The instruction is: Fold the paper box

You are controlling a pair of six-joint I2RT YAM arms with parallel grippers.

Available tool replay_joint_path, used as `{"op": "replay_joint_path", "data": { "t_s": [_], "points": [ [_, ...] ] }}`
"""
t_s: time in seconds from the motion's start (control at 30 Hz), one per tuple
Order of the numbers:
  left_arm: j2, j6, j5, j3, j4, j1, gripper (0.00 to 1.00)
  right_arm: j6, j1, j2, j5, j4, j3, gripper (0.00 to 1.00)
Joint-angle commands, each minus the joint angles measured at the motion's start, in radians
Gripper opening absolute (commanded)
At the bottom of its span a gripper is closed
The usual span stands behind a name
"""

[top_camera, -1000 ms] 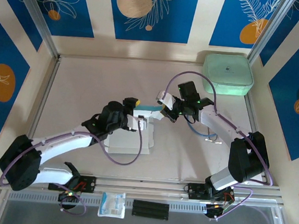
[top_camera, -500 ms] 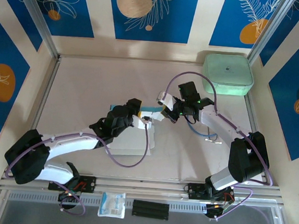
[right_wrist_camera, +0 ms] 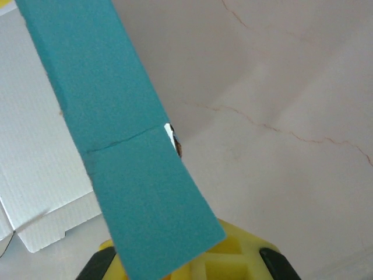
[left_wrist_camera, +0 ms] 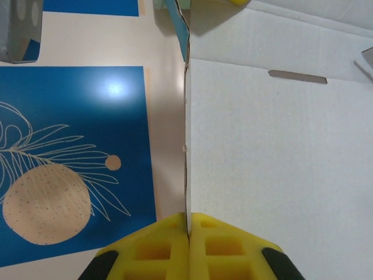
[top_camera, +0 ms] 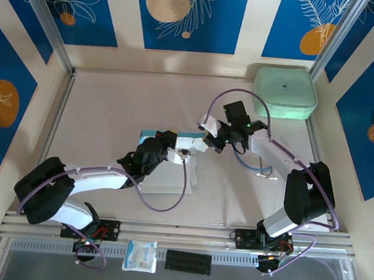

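We located the paper box (top_camera: 167,181) near the middle of the desk (top_camera: 103,119), between the two arms. It was partly opened out, with its whitish-grey inside face up and a light blue strip along its far edge.

The left claw (top_camera: 169,138) was pressed together on the box. In the left wrist view, its yellow pads (left_wrist_camera: 157,254) met with a thin card edge caught between them. That edge ran straight away from the pads. The whitish-grey face spread out to its right and carried a narrow slot (left_wrist_camera: 297,76) near the far end. A blue wall panel (left_wrist_camera: 76,163) with a peach circle showed behind, on the left.

The right claw (top_camera: 206,140) was likewise closed, pinching the light blue strip at the far right end of the box. In the right wrist view, the strip rose from between the right pads (right_wrist_camera: 236,254) and was crossed by one crease (a small nick showed at its right edge; we could not tell whether it was a tear). A whitish-grey panel lay on the desk to the left of the strip.

The two claws stood near each other along the same far edge, apart and not touching.

A mint-green case (top_camera: 285,91) sat at the far right corner, well apart from the box. A white packet (top_camera: 141,255) lay at the near edge, beside the left arm's base.
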Motion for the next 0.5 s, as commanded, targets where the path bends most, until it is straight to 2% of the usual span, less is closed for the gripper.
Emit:
{"op": "replay_joint_path", "data": {
  "t_s": [0.0, 0.07, 0.13, 0.3, 0.37, 0.4, 0.47],
  "points": [
    [0.047, 0.054, -0.019, -0.028, 0.1, -0.017, 0.0, 0.023, 0.0, -0.022, -0.048, 0.03, 0.013, 0.09],
    [0.063, 0.064, -0.022, -0.031, 0.131, -0.019, 0.0, 0.043, -0.004, -0.045, -0.065, 0.039, 0.002, 0.26],
    [0.08, 0.075, -0.03, -0.036, 0.17, -0.022, 0.0, 0.077, -0.013, -0.08, -0.108, 0.039, -0.014, 0.36],
    [0.124, 0.118, -0.043, -0.049, 0.282, -0.022, 0.0, 0.208, -0.049, -0.201, -0.215, 0.047, -0.06, 0.44],
    [0.142, 0.134, -0.044, -0.052, 0.32, -0.023, 0.0, 0.329, -0.066, -0.257, -0.235, 0.065, -0.072, 0.48],
    [0.152, 0.141, -0.046, -0.053, 0.337, -0.023, 0.0, 0.421, -0.071, -0.285, -0.234, 0.078, -0.075, 0.54],
    [0.173, 0.152, -0.049, -0.053, 0.364, -0.023, 0.0, 0.604, -0.072, -0.323, -0.228, 0.076, -0.066, 0.59]
  ]
}}
